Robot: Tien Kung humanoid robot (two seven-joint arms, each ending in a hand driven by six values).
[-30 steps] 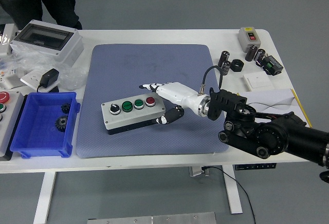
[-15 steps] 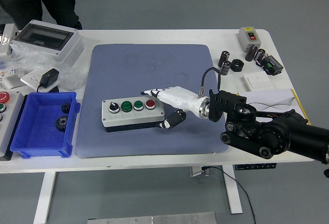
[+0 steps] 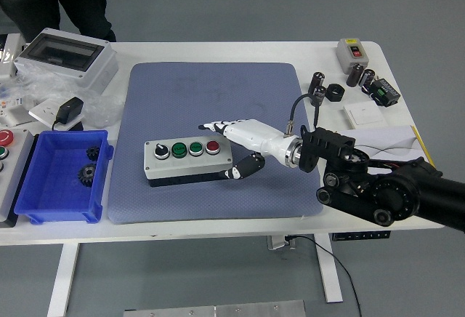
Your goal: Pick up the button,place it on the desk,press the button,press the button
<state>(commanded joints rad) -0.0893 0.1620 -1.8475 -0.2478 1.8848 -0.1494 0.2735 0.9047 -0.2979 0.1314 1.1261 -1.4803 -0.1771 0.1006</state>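
The button box (image 3: 187, 159) is a grey box with a black knob, two green buttons and a red button (image 3: 212, 145) on top. It lies flat on the blue mat (image 3: 211, 91) near the mat's front. My right hand (image 3: 231, 148) reaches in from the right around the box's right end. Its fingers (image 3: 216, 124) lie along the far side and its thumb (image 3: 242, 168) rests against the front right corner. The left arm is out of view.
A blue bin (image 3: 62, 179) with black gears stands at the left, with a clear-lidded box (image 3: 67, 57) and a charger (image 3: 69, 108) behind it. Small parts and a switch box (image 3: 354, 50) lie at the far right. A person stands at the far left corner.
The box was at a slight angle at first; it now lies straighter on the mat. My wrist has shifted slightly right and the fingers have lifted a little.
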